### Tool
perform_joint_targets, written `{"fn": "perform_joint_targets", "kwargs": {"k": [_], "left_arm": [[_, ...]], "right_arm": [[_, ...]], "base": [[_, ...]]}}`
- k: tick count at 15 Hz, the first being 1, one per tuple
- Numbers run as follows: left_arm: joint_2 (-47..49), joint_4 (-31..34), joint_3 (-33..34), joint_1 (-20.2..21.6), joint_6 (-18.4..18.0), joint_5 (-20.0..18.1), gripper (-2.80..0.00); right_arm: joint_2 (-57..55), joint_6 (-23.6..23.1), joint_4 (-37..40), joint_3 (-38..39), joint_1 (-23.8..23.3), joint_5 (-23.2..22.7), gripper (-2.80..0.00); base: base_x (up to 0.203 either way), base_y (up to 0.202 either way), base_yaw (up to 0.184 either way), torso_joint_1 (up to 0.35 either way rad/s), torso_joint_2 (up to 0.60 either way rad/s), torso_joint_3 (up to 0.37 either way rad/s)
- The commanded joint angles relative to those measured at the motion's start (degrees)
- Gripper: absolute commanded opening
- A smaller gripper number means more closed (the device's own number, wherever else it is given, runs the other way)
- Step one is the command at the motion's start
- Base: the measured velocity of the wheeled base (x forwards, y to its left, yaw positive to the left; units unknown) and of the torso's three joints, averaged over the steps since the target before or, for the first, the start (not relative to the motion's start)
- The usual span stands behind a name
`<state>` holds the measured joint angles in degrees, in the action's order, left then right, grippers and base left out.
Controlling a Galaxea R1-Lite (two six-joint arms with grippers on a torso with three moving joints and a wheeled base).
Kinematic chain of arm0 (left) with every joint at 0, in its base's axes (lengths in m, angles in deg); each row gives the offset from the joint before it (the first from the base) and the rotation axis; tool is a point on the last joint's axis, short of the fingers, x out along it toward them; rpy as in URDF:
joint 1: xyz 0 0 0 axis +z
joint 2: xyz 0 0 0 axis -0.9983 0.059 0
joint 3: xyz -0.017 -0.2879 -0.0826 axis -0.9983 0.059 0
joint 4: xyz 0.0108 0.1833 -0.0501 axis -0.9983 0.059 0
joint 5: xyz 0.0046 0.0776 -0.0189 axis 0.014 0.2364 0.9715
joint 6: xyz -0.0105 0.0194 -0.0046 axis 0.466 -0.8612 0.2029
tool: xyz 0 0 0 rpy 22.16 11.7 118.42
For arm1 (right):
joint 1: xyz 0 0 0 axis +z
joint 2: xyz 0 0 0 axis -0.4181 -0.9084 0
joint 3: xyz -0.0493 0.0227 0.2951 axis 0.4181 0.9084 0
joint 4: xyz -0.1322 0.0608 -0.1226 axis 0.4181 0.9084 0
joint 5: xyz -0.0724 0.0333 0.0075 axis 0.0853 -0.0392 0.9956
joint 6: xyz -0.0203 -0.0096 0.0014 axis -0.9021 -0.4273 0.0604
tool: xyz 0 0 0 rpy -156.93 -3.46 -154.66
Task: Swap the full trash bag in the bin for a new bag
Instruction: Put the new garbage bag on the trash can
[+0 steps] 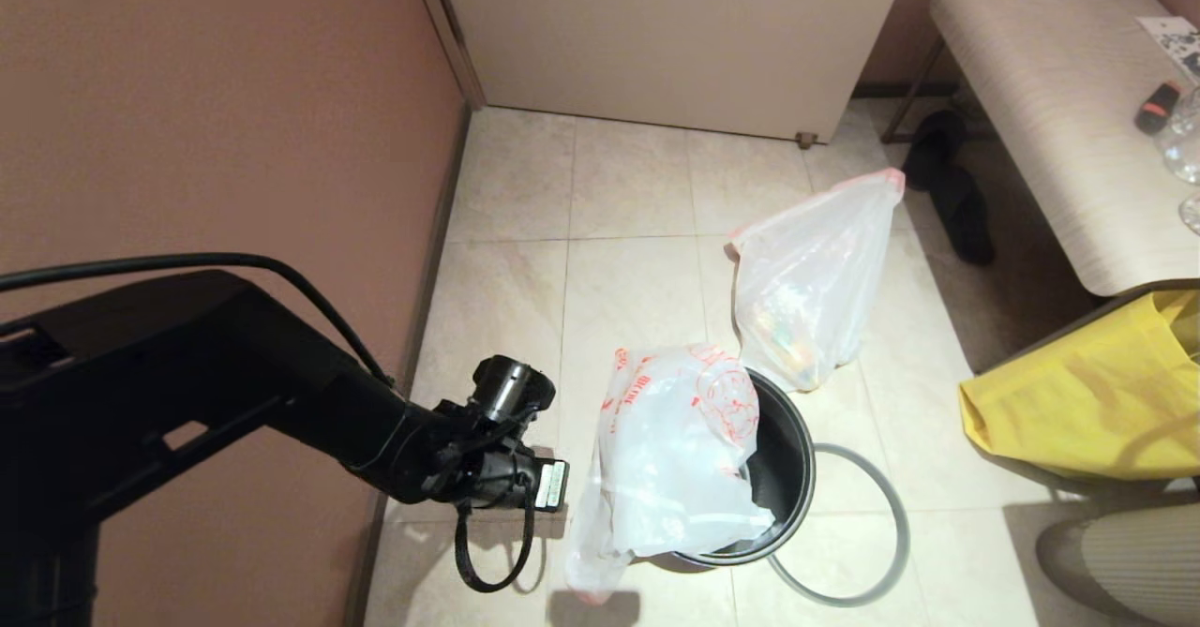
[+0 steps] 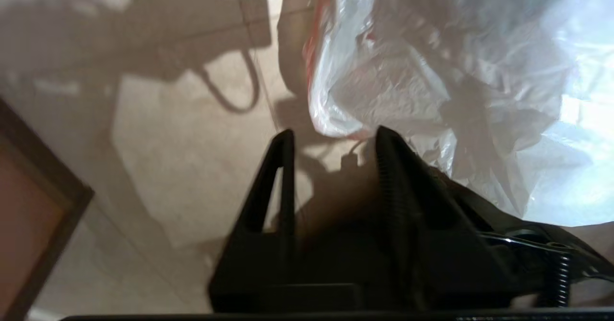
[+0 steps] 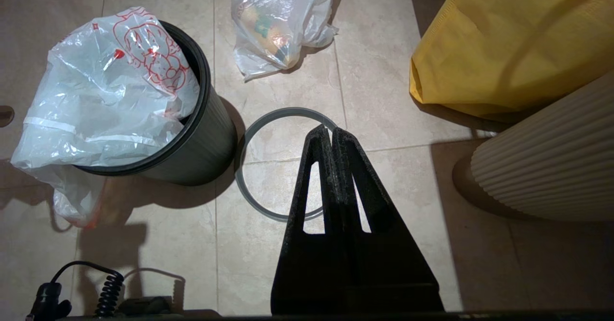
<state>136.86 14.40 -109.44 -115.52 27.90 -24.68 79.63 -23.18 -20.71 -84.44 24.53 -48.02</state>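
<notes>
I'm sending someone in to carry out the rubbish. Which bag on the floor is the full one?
Find the black bin on the tiled floor. The full trash bag stands on the floor just beyond it, toward the door. Unlike the new bag draped over the bin, it bears no red cartoon, and colourful rubbish shows through.

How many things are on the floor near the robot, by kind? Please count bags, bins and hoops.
Translucent white bags: 2 (the new bag draped over the bin, the full trash bag on the floor)
Yellow bags: 1
Black bins: 1
Grey hoops: 1
Total: 5
</notes>
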Motion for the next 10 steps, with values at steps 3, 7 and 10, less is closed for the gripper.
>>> {"fn": "perform_joint_targets", "kwargs": {"k": [3,7,10], "left_arm": [[-0.8,-5.9,4.7,-5.1,-5.4,0.1,0.0],[-0.8,-12.6,9.5,-6.2,-16.9,-0.3,0.0],[-0.9,-17.8,14.6,-5.7,-29.2,-0.4,0.0]], "right_arm": [[0.0,0.0,0.2,-0.1,0.0,0.1,-2.8],[0.0,0.1,0.3,-0.1,0.0,0.1,-2.8],[0.0,0.0,0.4,-0.1,0.1,0.1,-2.8]], "base": [[0.0,0.0,0.0,0.0,0.0,0.0],[0.0,0.0,0.0,0.0,0.0,0.0],[0.0,0.0,0.0,0.0,0.0,0.0]]}}
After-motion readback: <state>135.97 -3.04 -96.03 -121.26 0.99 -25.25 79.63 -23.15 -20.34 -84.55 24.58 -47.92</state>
